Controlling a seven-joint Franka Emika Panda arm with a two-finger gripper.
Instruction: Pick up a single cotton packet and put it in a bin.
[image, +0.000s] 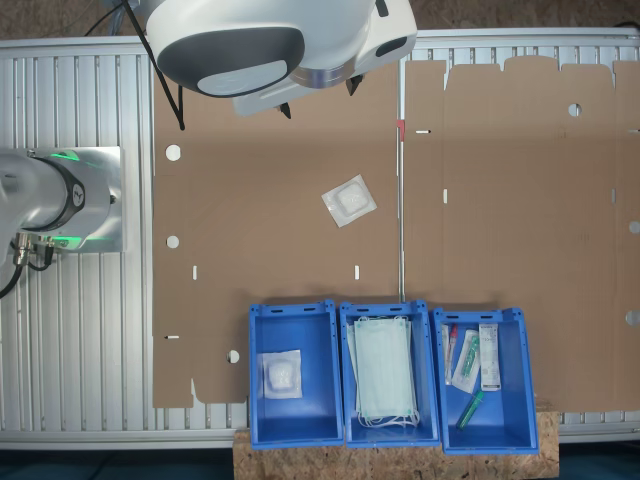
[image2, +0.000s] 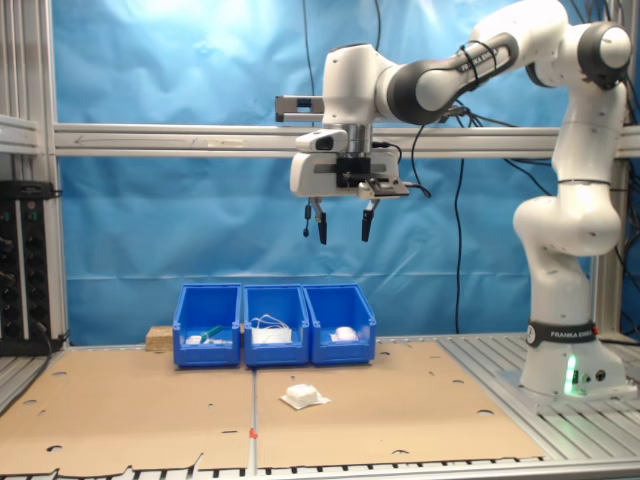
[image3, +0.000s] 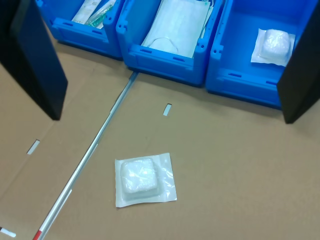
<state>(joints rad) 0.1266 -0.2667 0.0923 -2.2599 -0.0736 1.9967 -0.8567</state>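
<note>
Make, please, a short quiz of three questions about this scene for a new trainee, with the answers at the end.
1. True or false: the end effector is holding the loose cotton packet.
2. Multiple choice: what lies in the middle bin of the three? A) tubes and syringes B) pale green face masks C) a single cotton packet
3. Short answer: on what surface does the loose cotton packet rest?

Key
1. False. The end effector hangs open high above the table, and the packet lies flat below it.
2. B. The face masks fill the middle bin.
3. On the brown cardboard sheet, in front of the bins and apart from them.
</note>
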